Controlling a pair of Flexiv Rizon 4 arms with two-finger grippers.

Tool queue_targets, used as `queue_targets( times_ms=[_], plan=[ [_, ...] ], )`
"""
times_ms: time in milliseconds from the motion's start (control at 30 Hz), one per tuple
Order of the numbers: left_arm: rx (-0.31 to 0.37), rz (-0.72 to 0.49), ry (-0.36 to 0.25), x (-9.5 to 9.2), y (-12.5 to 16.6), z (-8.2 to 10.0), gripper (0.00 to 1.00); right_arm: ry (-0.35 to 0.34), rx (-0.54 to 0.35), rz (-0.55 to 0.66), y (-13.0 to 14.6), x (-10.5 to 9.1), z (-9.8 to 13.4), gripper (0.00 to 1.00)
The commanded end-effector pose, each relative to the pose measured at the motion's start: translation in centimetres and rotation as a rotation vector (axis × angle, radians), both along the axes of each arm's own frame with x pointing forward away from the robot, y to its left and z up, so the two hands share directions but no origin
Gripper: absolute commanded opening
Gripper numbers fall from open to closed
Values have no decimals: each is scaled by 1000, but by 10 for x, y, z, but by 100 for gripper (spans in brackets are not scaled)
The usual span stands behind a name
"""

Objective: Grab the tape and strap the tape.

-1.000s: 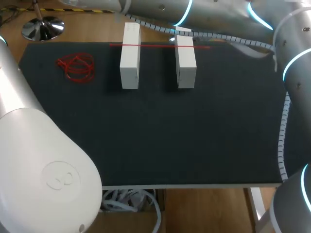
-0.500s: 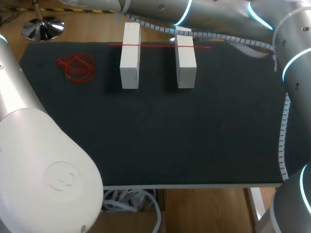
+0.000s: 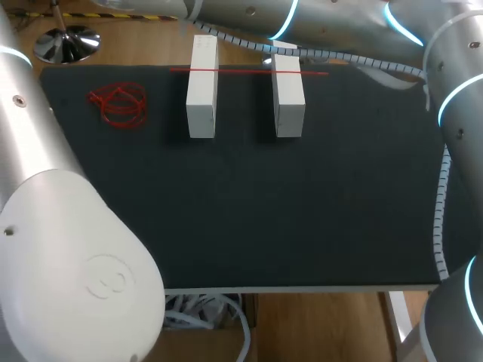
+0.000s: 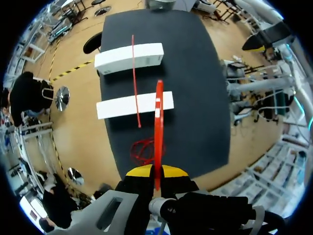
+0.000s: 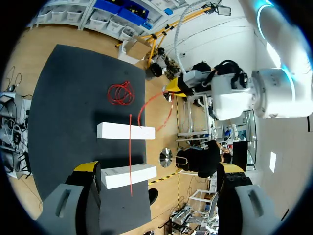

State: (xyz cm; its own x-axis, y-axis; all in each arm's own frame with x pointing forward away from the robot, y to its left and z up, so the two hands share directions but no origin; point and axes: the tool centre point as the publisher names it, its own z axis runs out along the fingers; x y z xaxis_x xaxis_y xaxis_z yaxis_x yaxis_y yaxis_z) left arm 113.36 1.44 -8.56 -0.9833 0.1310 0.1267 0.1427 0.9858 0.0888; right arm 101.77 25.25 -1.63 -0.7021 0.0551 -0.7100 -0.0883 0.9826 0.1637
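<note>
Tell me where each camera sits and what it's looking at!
Head view: above and behind, looking down on the black mat; left arm and right arm show.
Left wrist view: high over the mat, looking down past left fingers pinching red tape.
Right wrist view: also high, looking down between open right fingers.
All share two white blocks under a red strip.

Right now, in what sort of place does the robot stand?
Probably a robot test bench: a black mat, two white blocks with a red tape laid across them, and the left tool shut on a red strip.
</note>
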Motion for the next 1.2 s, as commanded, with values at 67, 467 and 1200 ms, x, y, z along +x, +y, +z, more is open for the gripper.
queue_targets(
  times_ms=[67, 467, 1200],
  plan=[
    [26, 48, 60, 16, 22, -4, 0, 4, -1, 3, -1, 1, 1, 100],
    [87, 131, 59, 25, 69, -3, 0, 4, -1, 3, -1, 1, 1, 100],
    [105, 147, 30, 22, 83, -2, 100, 4, -1, 3, -1, 1, 1, 100]
  ],
)
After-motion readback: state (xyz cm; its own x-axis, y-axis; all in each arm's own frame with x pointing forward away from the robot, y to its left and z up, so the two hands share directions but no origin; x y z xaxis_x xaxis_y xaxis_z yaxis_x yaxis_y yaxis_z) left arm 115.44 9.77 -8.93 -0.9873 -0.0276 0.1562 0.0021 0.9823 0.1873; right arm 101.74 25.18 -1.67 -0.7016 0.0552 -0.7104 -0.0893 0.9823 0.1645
